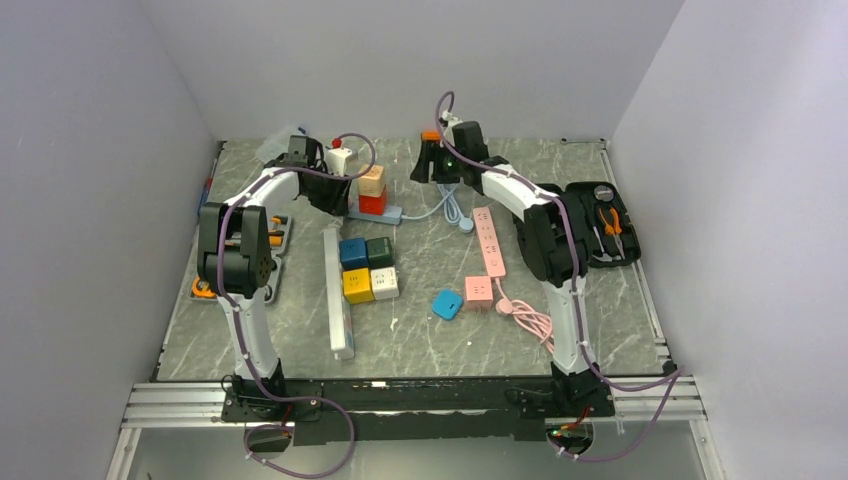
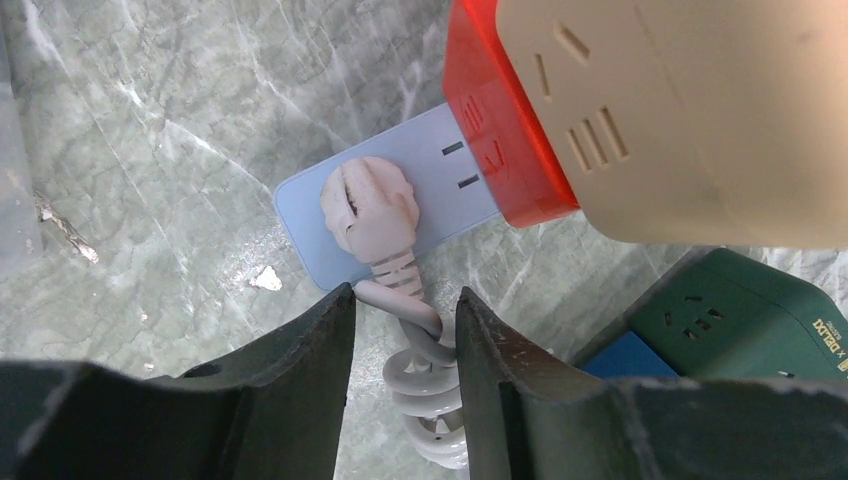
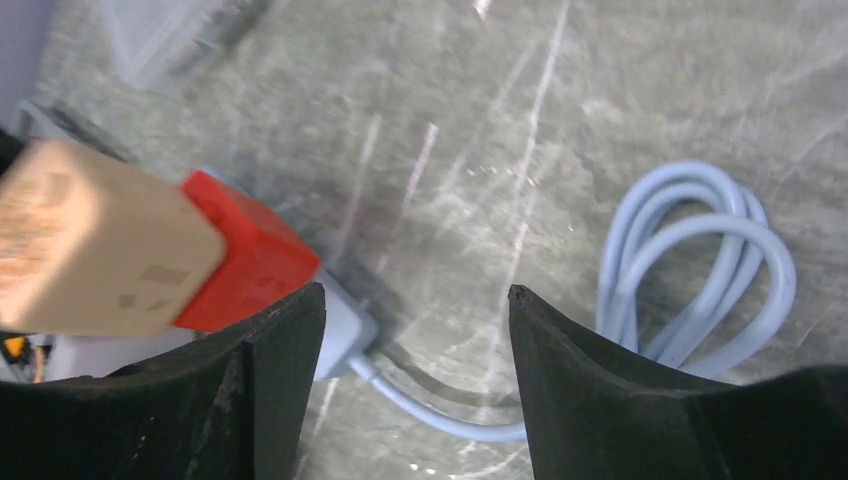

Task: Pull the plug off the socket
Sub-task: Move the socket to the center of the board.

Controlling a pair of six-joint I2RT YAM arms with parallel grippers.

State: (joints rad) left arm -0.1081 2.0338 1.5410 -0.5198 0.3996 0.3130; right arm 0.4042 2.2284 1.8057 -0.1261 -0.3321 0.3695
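Observation:
A pale pink plug (image 2: 368,203) sits in the end socket of a light-blue power strip (image 2: 300,215), its coiled cord (image 2: 432,395) running back between my left fingers. My left gripper (image 2: 405,296) is open, its tips just short of the plug and astride the cord. In the top view the left gripper (image 1: 332,193) is at the strip's (image 1: 388,213) left end. A red adapter (image 2: 505,130) topped by a beige cube (image 2: 690,100) is plugged in beside the plug. My right gripper (image 3: 415,295) is open and empty above the strip's right end and blue cable (image 3: 700,270).
Blue, green, yellow and white cube sockets (image 1: 367,268) lie in front of the strip. A long white strip (image 1: 338,292), a pink strip (image 1: 489,240), a pink cube (image 1: 478,290) and a blue cube (image 1: 446,304) lie mid-table. A black tool case (image 1: 603,222) sits right.

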